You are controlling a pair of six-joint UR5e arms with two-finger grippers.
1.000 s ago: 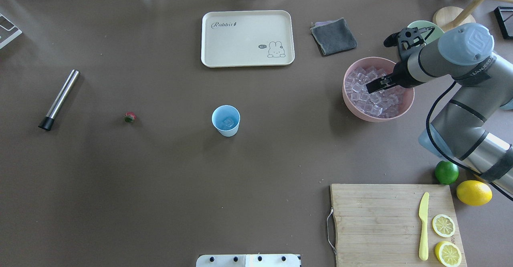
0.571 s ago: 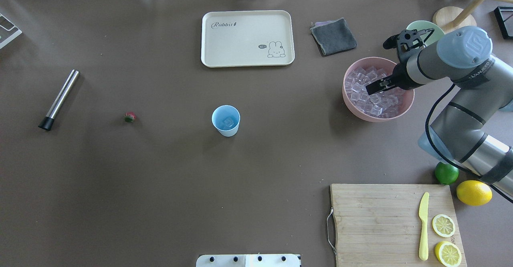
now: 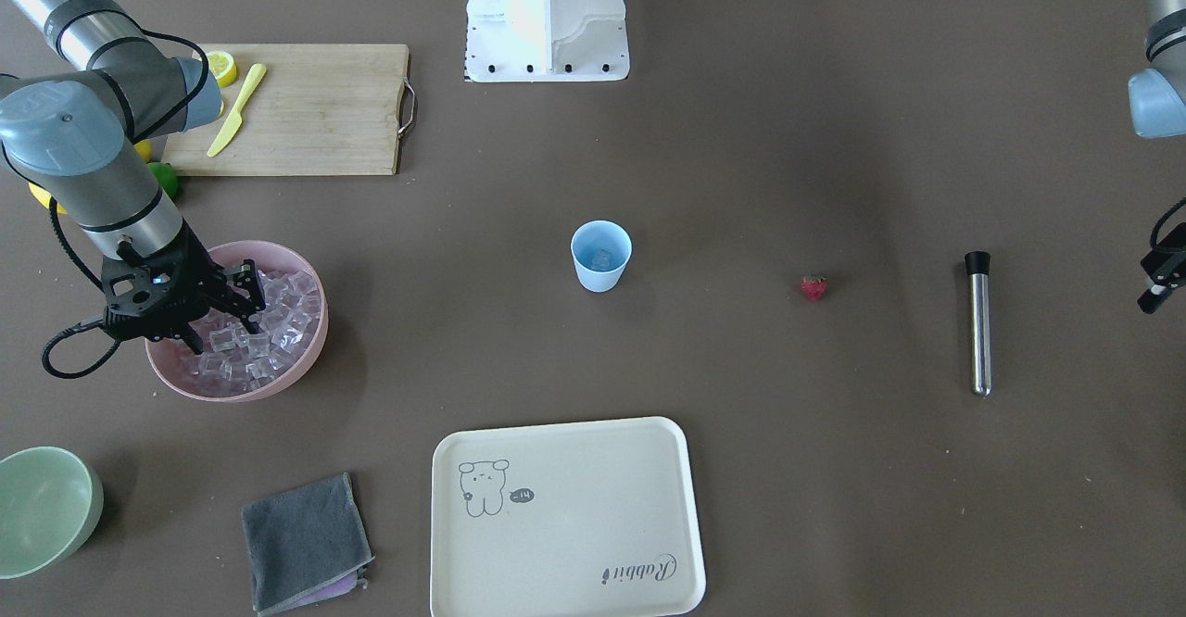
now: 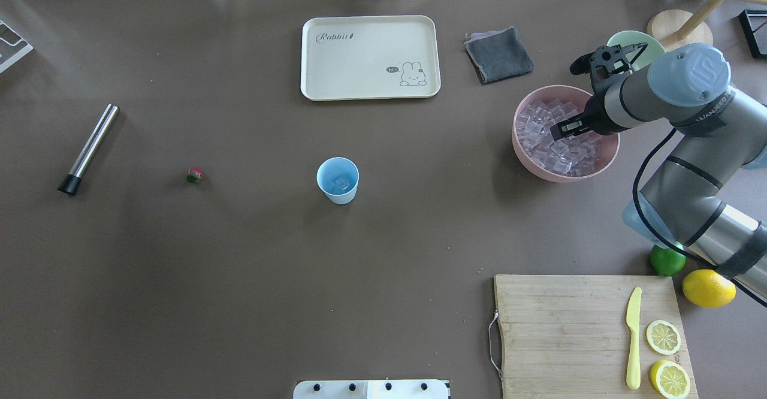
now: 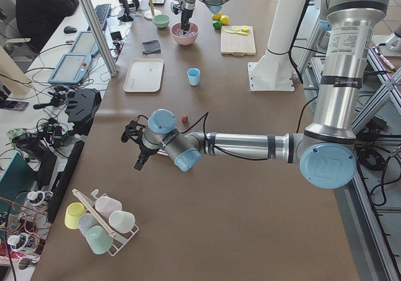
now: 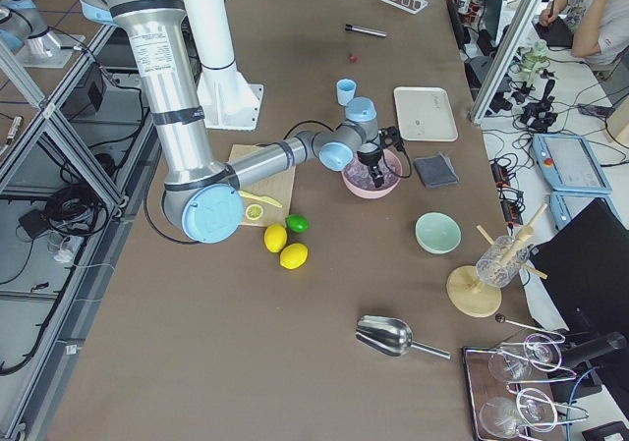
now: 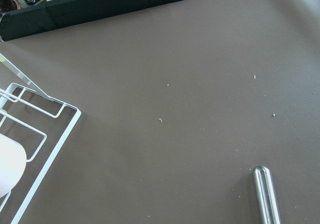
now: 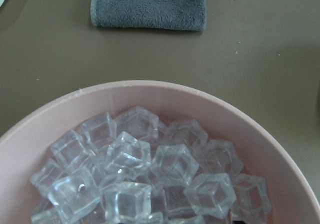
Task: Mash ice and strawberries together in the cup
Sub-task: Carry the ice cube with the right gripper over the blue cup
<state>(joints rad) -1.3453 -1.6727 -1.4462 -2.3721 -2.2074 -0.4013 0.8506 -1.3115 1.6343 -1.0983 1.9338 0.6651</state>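
The light-blue cup (image 4: 338, 180) stands mid-table with one ice cube (image 4: 342, 183) inside; it also shows in the front view (image 3: 601, 256). The pink bowl (image 4: 520, 153) holds several ice cubes (image 8: 130, 184). My right gripper (image 3: 222, 330) is open, its fingertips down among the cubes in the bowl (image 3: 310, 353). The strawberry (image 4: 193, 175) lies alone left of the cup. My left gripper (image 3: 1154, 295) hovers at the table's far left end beyond the steel muddler (image 4: 88, 148); I cannot tell whether it is open or shut.
A cream tray (image 4: 370, 57) and a grey cloth (image 4: 498, 54) lie at the back. A cutting board (image 4: 563, 327) with a yellow knife and lemon slices, a lime (image 4: 666, 261) and a lemon (image 4: 709, 288) sit front right. A pale green bowl (image 3: 42, 506) stands behind the pink bowl.
My right arm has shifted slightly over the pink bowl and the gripper has sunk a little into the ice. Cup, strawberry and muddler have not moved.
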